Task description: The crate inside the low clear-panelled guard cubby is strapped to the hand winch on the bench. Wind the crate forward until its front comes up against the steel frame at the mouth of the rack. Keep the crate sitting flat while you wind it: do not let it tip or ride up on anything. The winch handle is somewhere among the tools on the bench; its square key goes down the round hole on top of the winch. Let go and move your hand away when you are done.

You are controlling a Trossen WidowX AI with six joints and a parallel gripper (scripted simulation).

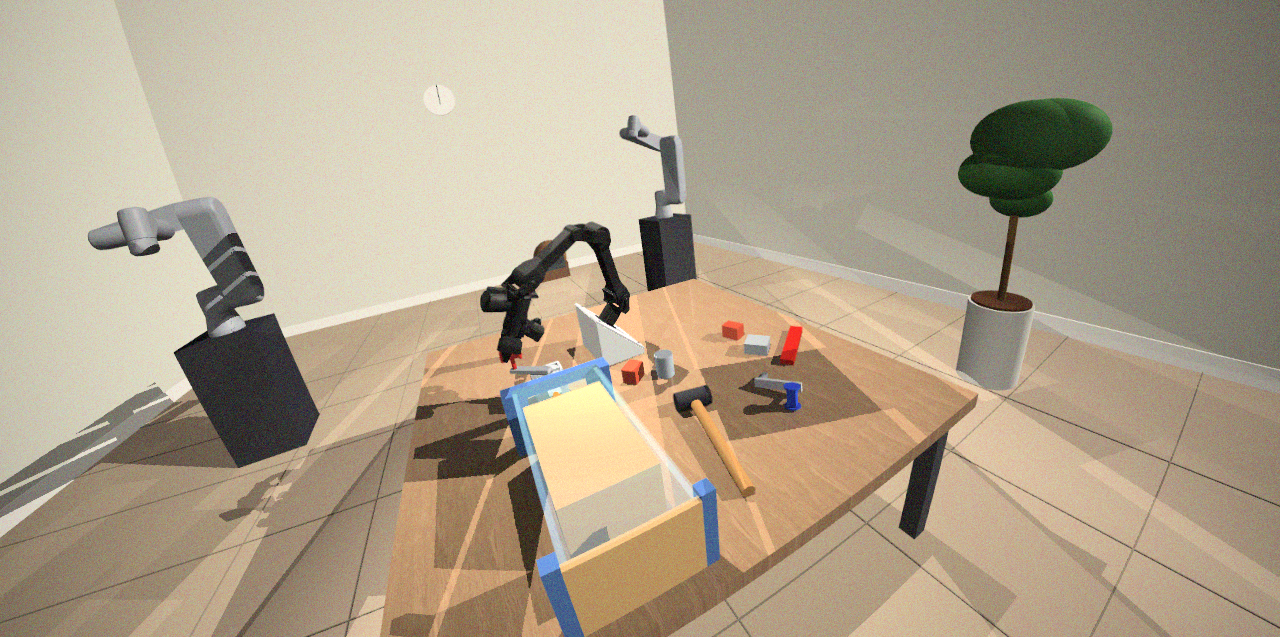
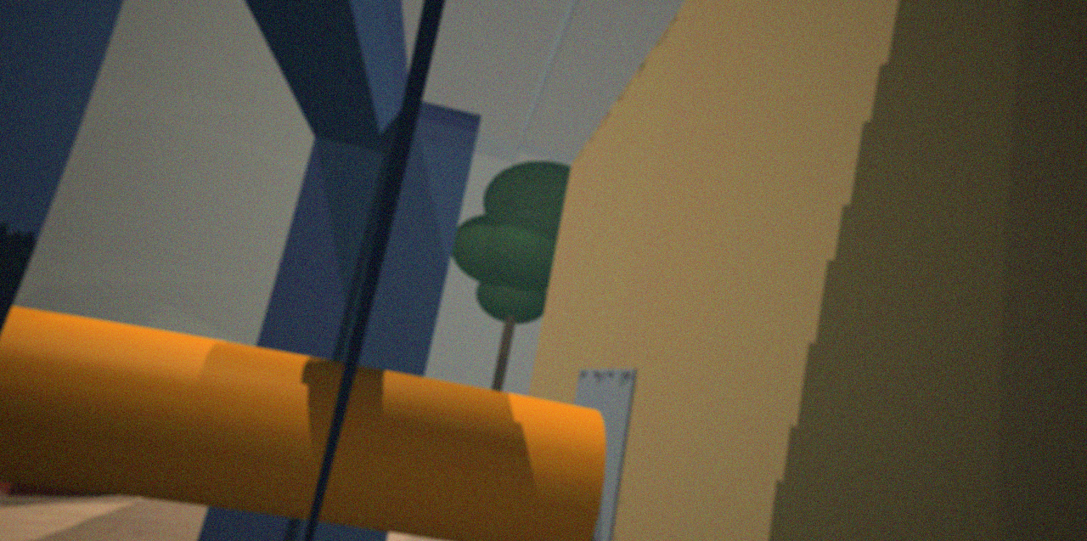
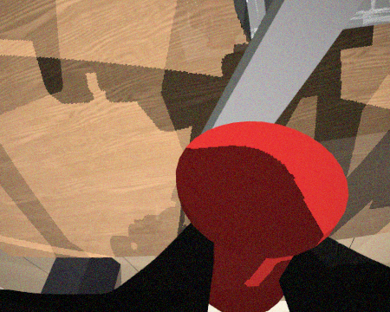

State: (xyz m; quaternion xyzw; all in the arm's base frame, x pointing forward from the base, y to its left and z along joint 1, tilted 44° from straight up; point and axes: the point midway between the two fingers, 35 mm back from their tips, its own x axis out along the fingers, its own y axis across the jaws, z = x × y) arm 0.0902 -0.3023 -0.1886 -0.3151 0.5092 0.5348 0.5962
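Observation:
My gripper (image 1: pixel 511 354) (image 3: pixel 249 269) is shut on the red knob (image 3: pixel 264 191) of the winch handle. The handle's flat grey arm (image 1: pixel 531 371) (image 3: pixel 286 65) runs from the knob to the pale winch (image 1: pixel 553 366) just outside the blue-framed mouth; its key and the winch hole are hidden. The yellow crate (image 1: pixel 586 440) (image 2: pixel 684 233) lies under the clear panels of the guard cubby (image 1: pixel 707 521) and looks flat. A gap shows between it and the blue frame (image 1: pixel 541 381) (image 2: pixel 357 264). A dark strap or cord (image 2: pixel 372 256) crosses the exterior view.
An orange cylinder (image 2: pixel 266 416) lies across the low foreground beside the crate. A white slanted panel (image 1: pixel 606 337), a red block (image 1: pixel 632 371) and a grey cylinder (image 1: pixel 663 363) stand near the winch. A mallet (image 1: pixel 720 445), a blue-knobbed handle (image 1: pixel 793 397) and a red bar (image 1: pixel 791 345) lie farther right.

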